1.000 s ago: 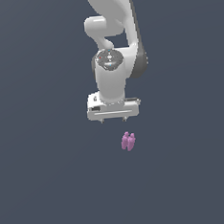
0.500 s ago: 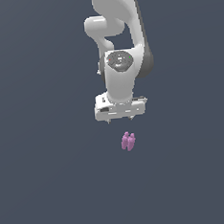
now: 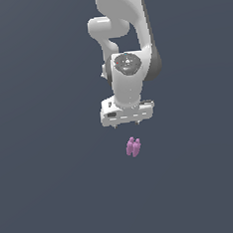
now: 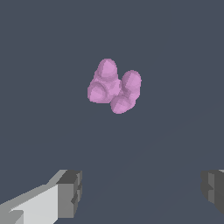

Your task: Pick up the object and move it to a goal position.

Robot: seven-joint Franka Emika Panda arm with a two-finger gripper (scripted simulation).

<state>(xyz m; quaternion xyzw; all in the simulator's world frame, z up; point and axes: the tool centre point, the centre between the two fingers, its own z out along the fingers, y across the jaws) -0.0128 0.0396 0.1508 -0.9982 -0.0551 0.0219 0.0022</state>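
The gripper (image 3: 127,123) hung wide open and empty above the object (image 3: 133,146). It ought to centre over the prongs, then descend straight before closing

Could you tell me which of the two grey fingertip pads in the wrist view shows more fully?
The pad on the white finger; the other pad is cut off by the picture's edge.

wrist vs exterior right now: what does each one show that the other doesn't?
Wrist only: the object's rounded lobes close up, and two dark fingertips set wide apart with nothing between them. Exterior only: most of the arm and where the gripper sits, above the object and apart from it. Both: the pink-purple object alone on the dark floor, not gripped.
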